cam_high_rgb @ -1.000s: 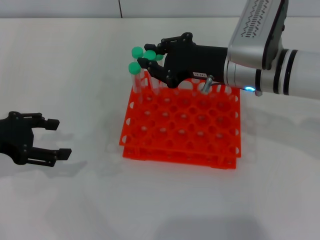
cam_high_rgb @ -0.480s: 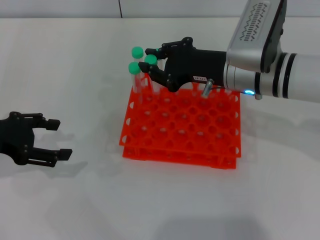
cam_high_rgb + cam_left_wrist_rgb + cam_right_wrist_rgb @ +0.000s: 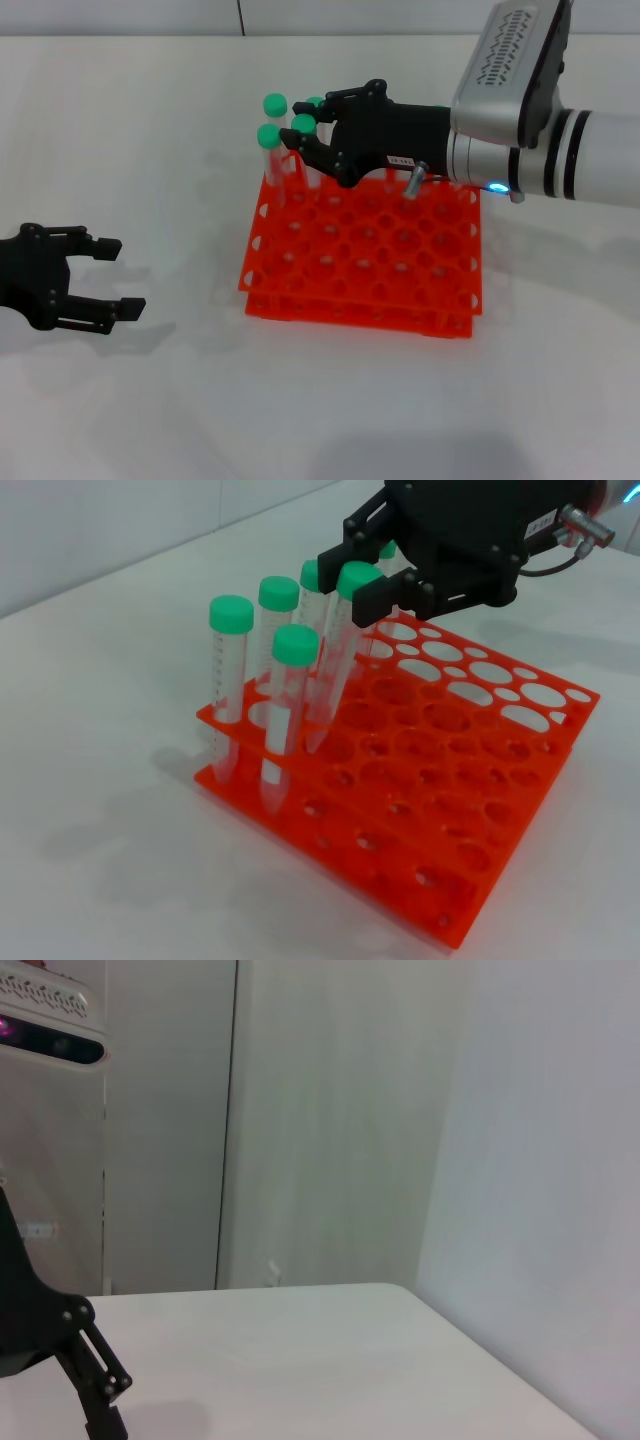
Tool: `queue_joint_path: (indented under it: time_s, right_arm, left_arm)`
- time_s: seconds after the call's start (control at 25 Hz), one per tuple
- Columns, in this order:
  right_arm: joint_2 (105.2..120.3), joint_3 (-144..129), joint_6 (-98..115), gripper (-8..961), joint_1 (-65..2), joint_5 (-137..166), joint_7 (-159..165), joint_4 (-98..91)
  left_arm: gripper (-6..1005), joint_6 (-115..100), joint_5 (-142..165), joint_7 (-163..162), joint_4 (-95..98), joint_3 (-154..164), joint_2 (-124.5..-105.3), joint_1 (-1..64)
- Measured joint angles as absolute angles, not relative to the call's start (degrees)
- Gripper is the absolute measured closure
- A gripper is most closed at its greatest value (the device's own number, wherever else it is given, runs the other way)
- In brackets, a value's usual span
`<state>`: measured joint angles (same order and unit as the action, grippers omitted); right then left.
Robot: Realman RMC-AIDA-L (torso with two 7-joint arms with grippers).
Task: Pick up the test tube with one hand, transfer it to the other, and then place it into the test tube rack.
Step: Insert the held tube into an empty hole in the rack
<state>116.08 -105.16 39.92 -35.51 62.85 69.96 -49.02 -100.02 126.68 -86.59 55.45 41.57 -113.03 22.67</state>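
The orange test tube rack (image 3: pixel 365 245) stands mid-table; it also shows in the left wrist view (image 3: pixel 450 780). My right gripper (image 3: pixel 308 118) reaches over the rack's far left corner and is shut on the green cap of a test tube (image 3: pixel 302 123). In the left wrist view this test tube (image 3: pixel 335 670) leans, with its lower end in a rack hole, and the right gripper (image 3: pixel 362 578) holds its cap. My left gripper (image 3: pixel 100 275) is open and empty, low over the table far left of the rack.
Several other green-capped tubes (image 3: pixel 268 140) (image 3: pixel 231 670) stand upright in the rack's far left corner, close around the held one. The right wrist view shows mostly wall and bare table (image 3: pixel 300 1360).
My right gripper has moved a little down with the tube, and its cap has sunk closer to the other caps. The left arm has not moved.
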Motion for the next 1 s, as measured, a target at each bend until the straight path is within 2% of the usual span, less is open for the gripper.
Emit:
queue_joint_path:
  time_s: [1.0]
  right_arm:
    - [116.03, -105.21, 39.66, 688, -35.73, 63.19, 71.23, -48.86]
  left_arm:
    - [124, -99.93, 126.65, -86.57, 55.46, 41.57, -113.02, 22.68]
